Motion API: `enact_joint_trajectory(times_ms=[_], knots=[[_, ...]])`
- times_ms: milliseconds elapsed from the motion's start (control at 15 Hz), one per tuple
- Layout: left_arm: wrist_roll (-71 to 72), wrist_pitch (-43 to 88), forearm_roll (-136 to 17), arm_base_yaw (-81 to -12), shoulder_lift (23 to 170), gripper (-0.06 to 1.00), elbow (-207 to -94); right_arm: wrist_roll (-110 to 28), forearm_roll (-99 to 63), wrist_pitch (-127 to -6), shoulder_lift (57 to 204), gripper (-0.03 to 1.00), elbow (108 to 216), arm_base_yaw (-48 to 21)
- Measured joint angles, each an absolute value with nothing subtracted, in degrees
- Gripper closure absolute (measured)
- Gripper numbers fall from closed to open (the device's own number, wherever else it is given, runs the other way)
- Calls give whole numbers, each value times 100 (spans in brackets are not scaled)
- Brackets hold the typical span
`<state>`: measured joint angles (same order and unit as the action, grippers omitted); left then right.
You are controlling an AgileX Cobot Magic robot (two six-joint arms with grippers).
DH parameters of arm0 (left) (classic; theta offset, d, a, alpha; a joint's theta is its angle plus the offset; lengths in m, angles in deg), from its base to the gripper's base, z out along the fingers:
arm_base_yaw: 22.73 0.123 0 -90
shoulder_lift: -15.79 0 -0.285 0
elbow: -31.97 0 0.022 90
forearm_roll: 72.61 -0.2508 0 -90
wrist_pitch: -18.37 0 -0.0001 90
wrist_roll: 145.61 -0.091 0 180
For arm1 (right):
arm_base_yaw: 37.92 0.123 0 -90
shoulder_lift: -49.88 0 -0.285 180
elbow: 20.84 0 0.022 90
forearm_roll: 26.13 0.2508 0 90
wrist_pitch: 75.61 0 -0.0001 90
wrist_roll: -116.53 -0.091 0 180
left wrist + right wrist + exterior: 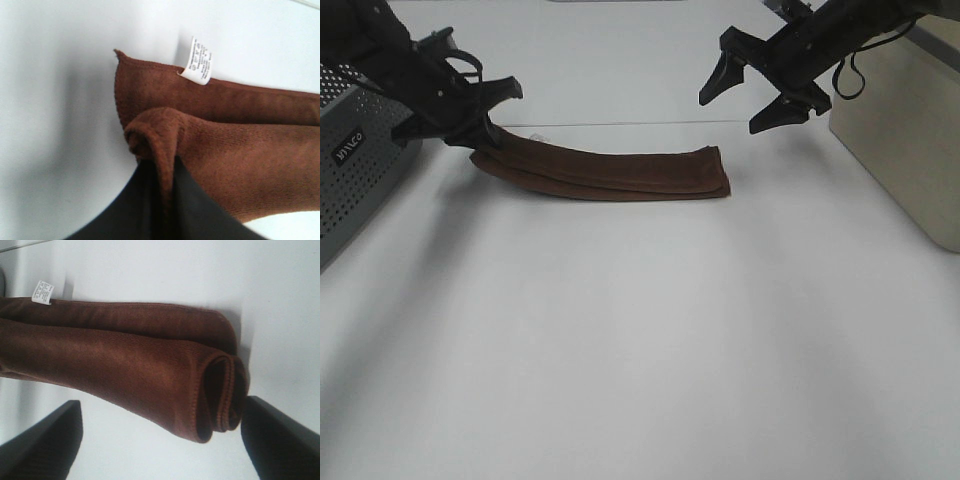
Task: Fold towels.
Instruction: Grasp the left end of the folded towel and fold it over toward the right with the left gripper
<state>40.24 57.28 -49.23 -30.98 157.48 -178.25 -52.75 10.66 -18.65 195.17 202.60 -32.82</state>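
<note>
The dark brown towel (620, 172) lies folded into a long narrow strip across the far part of the white table (640, 340). Its small white tag (197, 67) sits on the far long edge, near the left end. My left gripper (480, 135) is shut on the towel's left end and lifts it slightly; in the left wrist view the black fingers (200, 210) pinch an upper fold of the towel (165, 140). My right gripper (755, 100) is open and empty, hovering above the towel's right end (220, 385); its fingers (45, 445) stand on either side.
A grey perforated box (350, 170) stands at the left edge, close behind my left arm. A beige case (905, 140) stands at the right edge, under my right arm. The white table stretches bare toward the front.
</note>
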Motion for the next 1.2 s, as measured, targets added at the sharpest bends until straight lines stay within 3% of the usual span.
enact_joint_trajectory(times_ms=[267, 400, 733, 867, 1067, 1133, 1200], knots=[[4511, 6541, -5273, -3356, 15519, 89, -18604, -5275, 1415, -1631, 19511, 16, 20260, -3282], [4723, 6610, -5083, -3883, 15536, 89, -19045, -5275, 1398, -1441, 19460, 16, 20260, -3282], [4975, 5453, -4390, -4576, 15937, 87, -19114, -5625, 143, -1430, 18893, 16, 20260, -3282], [4981, 4966, -4058, -4754, 16114, 76, -19114, -6031, -441, -1424, 18841, 16, 20260, -3282], [4986, 4507, -3726, -4971, 16281, 48, -19114, -6232, -693, -1424, 18841, 16, 20260, -3282], [4986, 4433, -3703, -5023, 16286, 33, -19114, -6232, -693, -1424, 18841, 16, 20260, -3282], [4981, 4381, -3685, -5029, 16281, 27, -19114, -6238, -693, -1424, 18841, 16, 20260, -3282]])
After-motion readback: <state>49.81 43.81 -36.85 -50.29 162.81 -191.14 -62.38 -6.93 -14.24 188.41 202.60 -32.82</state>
